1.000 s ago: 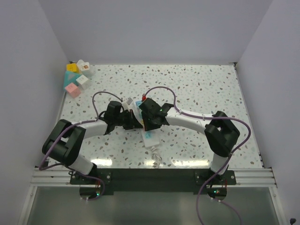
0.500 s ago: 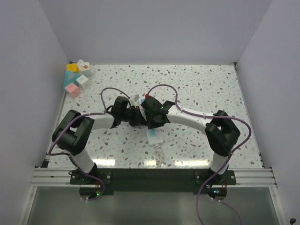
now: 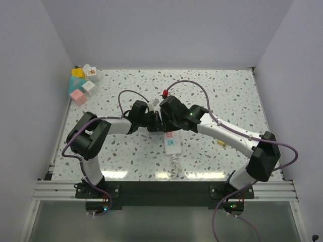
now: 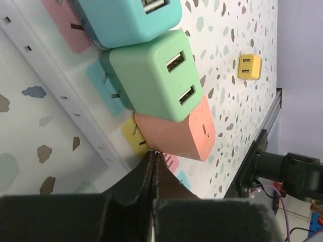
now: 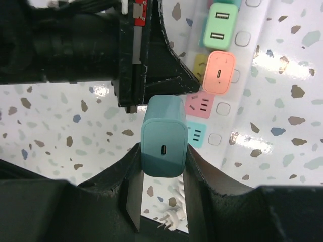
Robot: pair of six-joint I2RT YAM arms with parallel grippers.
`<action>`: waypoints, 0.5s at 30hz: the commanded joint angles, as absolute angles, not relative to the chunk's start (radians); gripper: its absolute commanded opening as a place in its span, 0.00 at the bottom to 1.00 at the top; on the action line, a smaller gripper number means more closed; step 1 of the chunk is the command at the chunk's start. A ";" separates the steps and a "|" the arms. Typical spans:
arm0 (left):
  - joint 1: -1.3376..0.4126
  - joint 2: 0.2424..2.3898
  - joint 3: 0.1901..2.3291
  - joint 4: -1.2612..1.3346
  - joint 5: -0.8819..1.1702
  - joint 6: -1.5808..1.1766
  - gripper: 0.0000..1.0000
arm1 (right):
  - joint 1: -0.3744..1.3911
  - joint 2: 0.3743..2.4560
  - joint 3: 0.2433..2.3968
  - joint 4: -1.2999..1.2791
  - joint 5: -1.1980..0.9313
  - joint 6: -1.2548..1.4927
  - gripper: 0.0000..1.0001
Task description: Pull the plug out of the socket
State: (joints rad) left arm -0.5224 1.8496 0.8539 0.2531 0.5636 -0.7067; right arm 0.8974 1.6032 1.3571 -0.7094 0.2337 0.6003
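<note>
Between my right fingers (image 5: 132,186) sits the teal plug (image 5: 162,136), clamped on both sides and hanging beside the white socket (image 5: 224,123), which lies flat on the speckled counter (image 3: 227,91). My left fingers (image 4: 133,184) are pressed shut on nothing, their tips touching the socket's edge right by the salmon plug (image 4: 176,133).

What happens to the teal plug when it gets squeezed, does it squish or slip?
It probably won't squish: the teal plug shows a crisp, boxy shape with the right gripper shut on it. Its smooth, shiny sides might slip if the hold loosens. It looks small between the fingers, so it is likely light.
</note>
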 commanded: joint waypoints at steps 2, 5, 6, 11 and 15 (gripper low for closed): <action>-0.548 2.028 0.775 -0.100 0.225 -0.592 0.00 | 0.873 1.545 1.367 -0.784 0.320 0.618 0.00; -0.549 1.990 0.787 -0.097 0.224 -0.591 0.00 | 0.798 1.511 1.322 -0.891 0.424 0.682 0.00; -0.546 1.976 0.788 -0.094 0.221 -0.592 0.00 | 0.723 1.506 1.284 -0.916 0.439 0.696 0.00; -0.546 1.885 0.824 -0.083 0.245 -0.610 0.00 | 0.549 1.545 1.194 -0.968 0.523 0.690 0.00; -0.548 1.862 0.864 -0.078 0.282 -0.617 0.00 | 0.471 1.575 1.120 -0.881 0.515 0.670 0.06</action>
State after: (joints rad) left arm -0.5552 1.8095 0.8936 0.1825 0.4637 -0.6983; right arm 0.4862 1.5646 1.1496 -0.9043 0.4698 0.6624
